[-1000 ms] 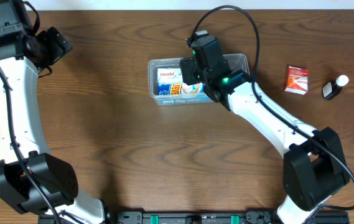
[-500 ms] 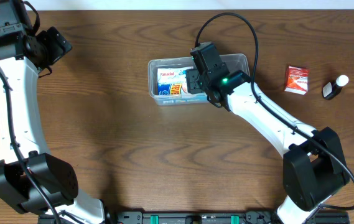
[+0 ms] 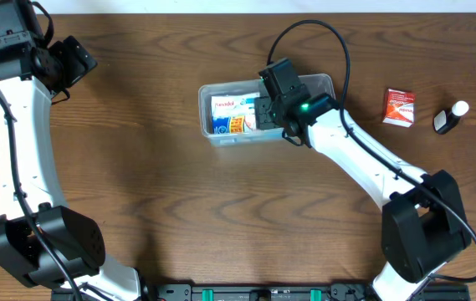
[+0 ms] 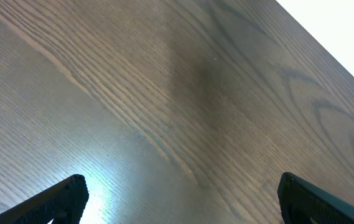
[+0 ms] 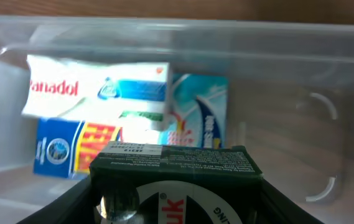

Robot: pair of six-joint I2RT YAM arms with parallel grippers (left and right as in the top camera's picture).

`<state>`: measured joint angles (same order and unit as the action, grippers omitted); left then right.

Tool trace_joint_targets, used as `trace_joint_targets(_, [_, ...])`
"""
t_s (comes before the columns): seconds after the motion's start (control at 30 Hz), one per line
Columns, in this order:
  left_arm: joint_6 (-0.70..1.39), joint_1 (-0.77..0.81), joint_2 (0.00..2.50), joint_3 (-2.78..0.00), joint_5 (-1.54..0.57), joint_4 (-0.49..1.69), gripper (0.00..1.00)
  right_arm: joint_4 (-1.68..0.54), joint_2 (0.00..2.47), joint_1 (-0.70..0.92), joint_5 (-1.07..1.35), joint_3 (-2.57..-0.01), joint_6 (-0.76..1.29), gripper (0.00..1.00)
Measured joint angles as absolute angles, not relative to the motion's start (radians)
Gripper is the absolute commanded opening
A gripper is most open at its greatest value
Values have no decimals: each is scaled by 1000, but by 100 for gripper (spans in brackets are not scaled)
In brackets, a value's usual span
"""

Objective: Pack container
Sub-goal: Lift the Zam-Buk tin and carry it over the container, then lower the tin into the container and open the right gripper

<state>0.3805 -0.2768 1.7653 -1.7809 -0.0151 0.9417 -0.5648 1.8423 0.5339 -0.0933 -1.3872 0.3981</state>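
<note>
**Overhead and wrist views, as I see them from the remote station.** The clear plastic container (image 3: pixel 317 84) lies on the wooden table (image 3: pixel 154 167) at about 1 o'clock from the table's centre, long side running 9 to 3 o'clock. My right gripper (image 3: pixel 261 107) hangs over its middle, and its fingers (image 5: pixel 77 196) are clamped on either side of a dark green box (image 5: pixel 175 165), held above the container floor. Inside, toward 9 o'clock, lie a white Panadol box (image 5: pixel 96 93), a blue-and-yellow box (image 5: pixel 65 149) partly under it, and a light blue box (image 5: pixel 201 109) beside them. My left gripper (image 3: pixel 74 58) sits far off at 10 o'clock, fingers (image 4: pixel 65 199) spread wide over bare wood. At 3 o'clock from the container, well apart, lie a red box (image 3: pixel 399 107) and a small dark bottle (image 3: pixel 448 119) with a white cap.
</note>
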Motion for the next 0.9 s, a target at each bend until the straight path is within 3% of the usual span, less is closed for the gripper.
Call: trace_joint_targets(0.9, [381, -277, 1765, -1781, -15, 942, 98, -473, 1849, 531, -10, -1387, 402, 45])
